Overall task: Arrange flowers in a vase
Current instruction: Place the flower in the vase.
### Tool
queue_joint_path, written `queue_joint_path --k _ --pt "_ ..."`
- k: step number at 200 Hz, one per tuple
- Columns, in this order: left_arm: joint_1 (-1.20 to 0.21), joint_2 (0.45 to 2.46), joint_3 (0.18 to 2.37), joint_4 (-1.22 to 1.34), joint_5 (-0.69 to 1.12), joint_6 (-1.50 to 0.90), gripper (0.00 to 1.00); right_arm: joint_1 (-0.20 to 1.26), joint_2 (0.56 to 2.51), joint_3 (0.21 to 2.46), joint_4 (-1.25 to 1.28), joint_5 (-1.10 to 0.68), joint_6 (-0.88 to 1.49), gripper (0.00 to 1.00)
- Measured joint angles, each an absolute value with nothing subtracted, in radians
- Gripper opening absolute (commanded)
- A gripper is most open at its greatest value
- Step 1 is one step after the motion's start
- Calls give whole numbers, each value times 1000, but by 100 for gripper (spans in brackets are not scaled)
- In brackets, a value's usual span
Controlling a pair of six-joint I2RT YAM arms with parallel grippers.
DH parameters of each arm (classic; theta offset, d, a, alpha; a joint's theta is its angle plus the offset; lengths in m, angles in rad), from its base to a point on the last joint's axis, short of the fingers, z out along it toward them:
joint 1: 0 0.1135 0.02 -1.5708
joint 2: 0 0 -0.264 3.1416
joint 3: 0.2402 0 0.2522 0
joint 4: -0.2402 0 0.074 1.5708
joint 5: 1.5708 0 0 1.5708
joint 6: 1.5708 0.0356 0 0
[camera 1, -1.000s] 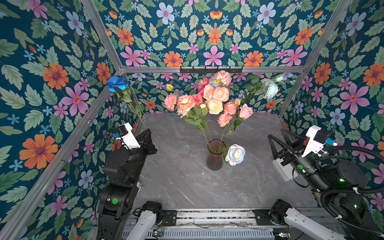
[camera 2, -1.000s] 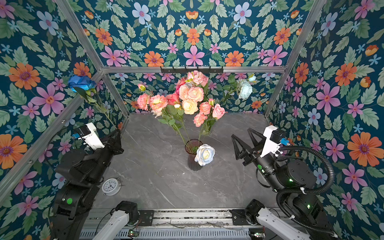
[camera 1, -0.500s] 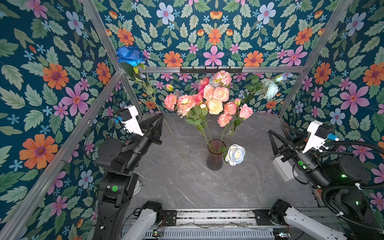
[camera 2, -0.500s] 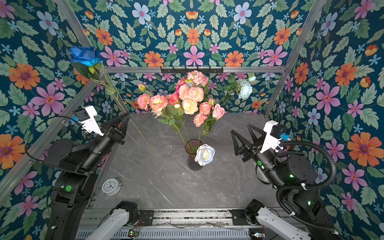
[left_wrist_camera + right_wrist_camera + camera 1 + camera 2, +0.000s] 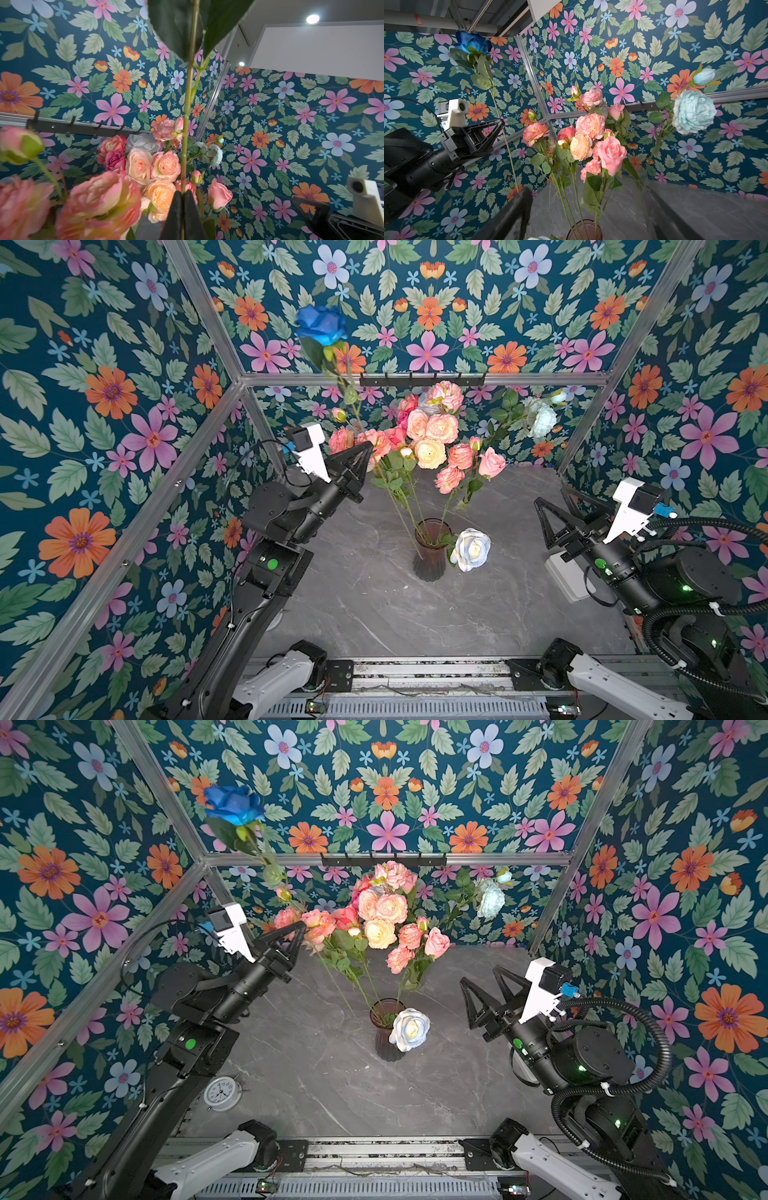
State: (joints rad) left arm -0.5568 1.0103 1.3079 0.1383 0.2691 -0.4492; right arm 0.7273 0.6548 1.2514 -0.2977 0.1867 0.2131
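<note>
**Operator:** Where is the blue rose, and what holds it?

**Legend:** Both top views: your left gripper [image 5: 368, 445] is clamped, fingers together, on the green stem of the blue rose [image 5: 322, 325], well below the bloom. The bloom stands high above the gripper, against the back-left corner of the wallpapered booth. Left wrist view: the stem [image 5: 188, 104] runs straight out from between the two black fingers [image 5: 176, 212], with no gap on either side. You cannot tell where its lower end finishes.

**Operator:** And the vase?

**Legend:** The ribbed, dusky-pink glass vase [image 5: 428, 564] stands upright near the middle of the grey marble tabletop [image 5: 365, 614], lower than your left gripper and to its right. It holds a bouquet [image 5: 430, 435] of pink, peach and coral roses and peonies on long stems. A pale blue peony [image 5: 542, 420] leans out toward the back right. A white rose [image 5: 471, 549] droops over the rim, against the vase's side. The gripped stem passes just beside the leftmost pink blooms.

**Operator:** My right side?

**Legend:** Your right gripper [image 5: 550, 494] hovers to the right of the vase, well apart from it, with its fingers spread wide and nothing between them. In a top view, a small white clock [image 5: 222, 1092] lies on the tabletop beside the left arm.
</note>
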Motion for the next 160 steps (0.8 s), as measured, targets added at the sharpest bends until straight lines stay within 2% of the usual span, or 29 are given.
queue_joint_path --k 16,47,160 --pt "-634 1054 1325 159 219 -386 0 727 654 1251 -301 186 213 82" --pt "-700 1131 1339 186 118 -300 0 727 635 1248 -315 186 207 82" --pt "-804 1263 1342 253 -80 -98 0 727 580 1233 -339 187 179 82"
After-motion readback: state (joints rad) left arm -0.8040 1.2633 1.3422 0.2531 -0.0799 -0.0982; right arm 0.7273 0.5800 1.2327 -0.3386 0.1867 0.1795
